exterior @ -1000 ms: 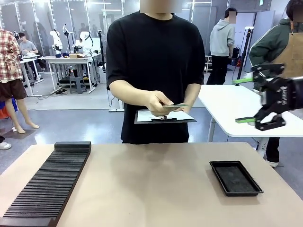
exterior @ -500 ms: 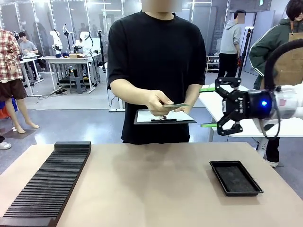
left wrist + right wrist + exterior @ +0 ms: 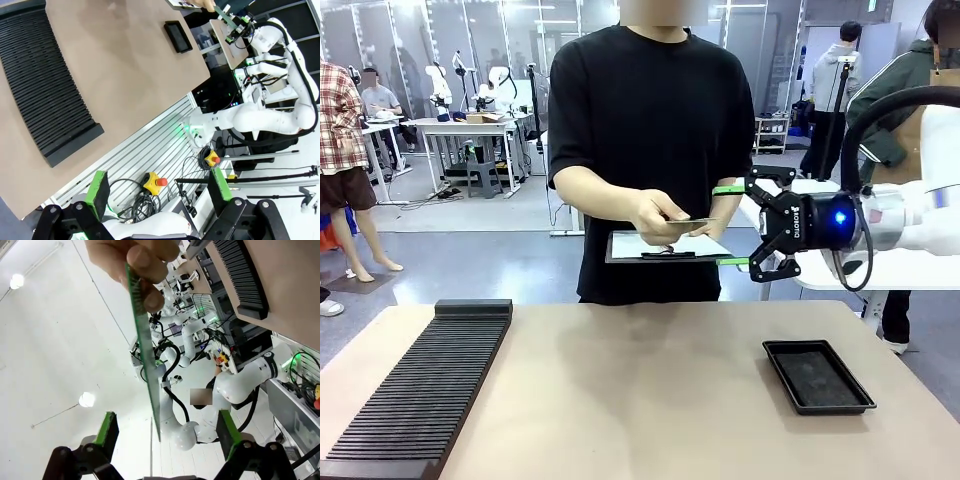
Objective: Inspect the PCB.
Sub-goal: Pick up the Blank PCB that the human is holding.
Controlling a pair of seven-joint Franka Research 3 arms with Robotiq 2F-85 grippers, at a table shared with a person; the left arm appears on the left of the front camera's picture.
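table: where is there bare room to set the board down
The wide bare middle of the table, between the slotted rack on the left and the tray on the right, is free. It is crowded beyond the far edge, where a hand holds the board beside the open right gripper.

The right arm (image 3: 910, 215) reaches in level from the right, wrist lit blue. Its right gripper (image 3: 732, 225) points sideways toward the middle, jaws spread wide, one finger above the other. The left gripper (image 3: 158, 186) hangs high, facing down, jaws likewise wide apart.
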